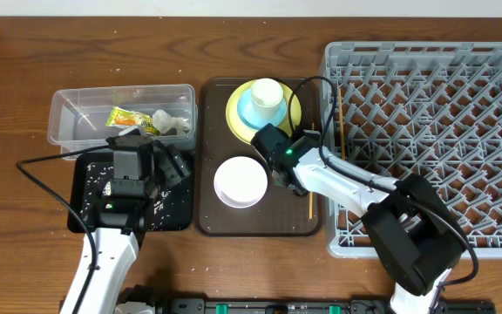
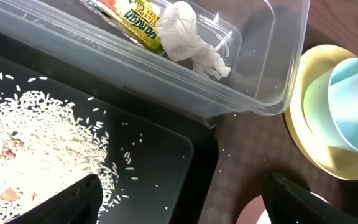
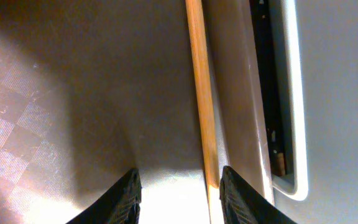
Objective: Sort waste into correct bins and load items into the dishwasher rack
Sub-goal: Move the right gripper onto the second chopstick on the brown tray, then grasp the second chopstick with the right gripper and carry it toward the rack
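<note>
Left fingers wide open, holding nothing, hovering over the corner of the black tray nearest the brown serving tray. Loose white rice scraps piled and scattered in the black tray. Clear plastic tub sits just behind the black tray, touching or nearly touching it. The orange-and-green snack wrapper and crumpled white tissue lie inside it side by side.

Right fingers low over the serving tray near its right rim, parted, not clamped. 1 wooden chopstick lies flat on the tray between them, close against the right finger and clear of the left. A 2nd chopstick lies along the left edge of the grey dishwasher rack; cannot tell whether it rests inside.

On the serving tray: yellow-green plate at the far end, light blue bowl on it, small white cup on top of the bowl. White bowl sits upright nearer the robot, apart from the plate. The rack stands on the table just right of the serving tray.
</note>
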